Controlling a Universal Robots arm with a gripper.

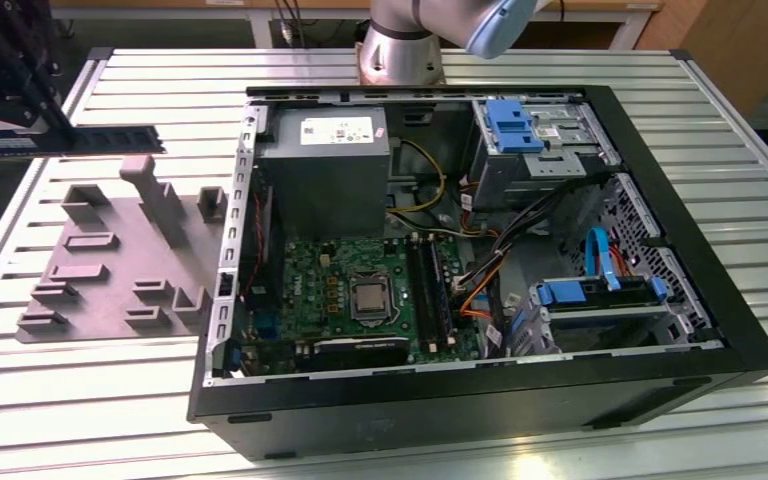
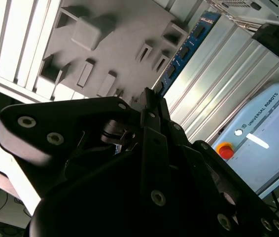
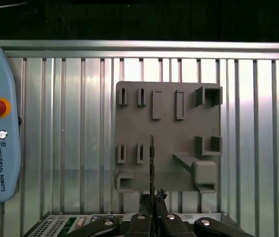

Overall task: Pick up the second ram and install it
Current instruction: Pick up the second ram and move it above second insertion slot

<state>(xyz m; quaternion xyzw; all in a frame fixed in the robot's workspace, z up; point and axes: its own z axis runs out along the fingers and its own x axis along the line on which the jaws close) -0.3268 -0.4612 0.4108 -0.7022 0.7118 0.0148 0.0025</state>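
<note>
Table: ribbed metal top (image 1: 117, 400); from the exterior view's left we see the grey holder (image 1: 104, 265), then the open computer case (image 1: 491, 405).
Memory stick (image 1: 111, 138): near the holder's far side, well apart from the case.
Gripper (image 3: 152, 197): pinching the stick, most of its length jutting out.
Risk: we judge that overhang could let the stick tilt and meet the slots (image 1: 427, 280) askew.
Arm: base (image 1: 404, 50) behind the case, wrist out over the table, facing the holder.

Arm (image 1: 398, 50) is a silver-grey tube with a pale blue joint cap (image 1: 502, 25); end effector (image 3: 152, 198) is matte black, flat links dotted with round silver screw heads (image 2: 158, 197), pale grey band (image 2: 4, 168) on one side.
</note>
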